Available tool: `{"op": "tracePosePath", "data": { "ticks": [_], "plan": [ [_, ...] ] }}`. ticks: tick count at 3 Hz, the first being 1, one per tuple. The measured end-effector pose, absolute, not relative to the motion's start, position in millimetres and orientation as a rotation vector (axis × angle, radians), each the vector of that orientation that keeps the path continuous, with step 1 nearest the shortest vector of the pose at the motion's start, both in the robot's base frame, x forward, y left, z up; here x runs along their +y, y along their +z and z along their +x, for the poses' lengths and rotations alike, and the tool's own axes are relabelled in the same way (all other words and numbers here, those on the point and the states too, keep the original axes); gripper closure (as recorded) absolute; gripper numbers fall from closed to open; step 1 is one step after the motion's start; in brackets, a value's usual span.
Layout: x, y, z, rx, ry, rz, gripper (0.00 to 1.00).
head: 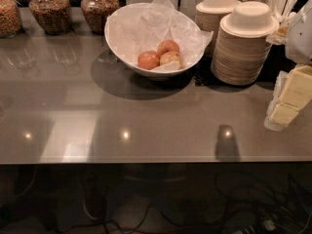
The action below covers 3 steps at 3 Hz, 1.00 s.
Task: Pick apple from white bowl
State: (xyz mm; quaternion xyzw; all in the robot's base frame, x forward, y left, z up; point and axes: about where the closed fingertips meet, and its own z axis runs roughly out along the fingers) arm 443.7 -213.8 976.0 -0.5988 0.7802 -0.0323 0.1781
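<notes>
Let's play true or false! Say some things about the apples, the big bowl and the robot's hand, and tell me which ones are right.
1. Apples lie in the white bowl. True.
2. The gripper is touching the apples. False: it is at the right edge of the view, well away from the white bowl.
3. Crinkled paper lines the white bowl. True.
4. The stacks of small bowls stand to the left of the white bowl. False: they stand to its right.
</notes>
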Motion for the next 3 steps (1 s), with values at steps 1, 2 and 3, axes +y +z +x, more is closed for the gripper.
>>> {"op": "tracePosePath", "data": {
  "ticks": [1,2,3],
  "plan": [
    [-207.7,970.9,462.2,2.145,-0.068,-1.596,0.00],
    [-194.7,965.4,497.0,2.052,-0.030,-1.480,0.00],
    [-175.7,969.9,539.1,1.953,-0.020,-1.415,0.00]
  ]
}}
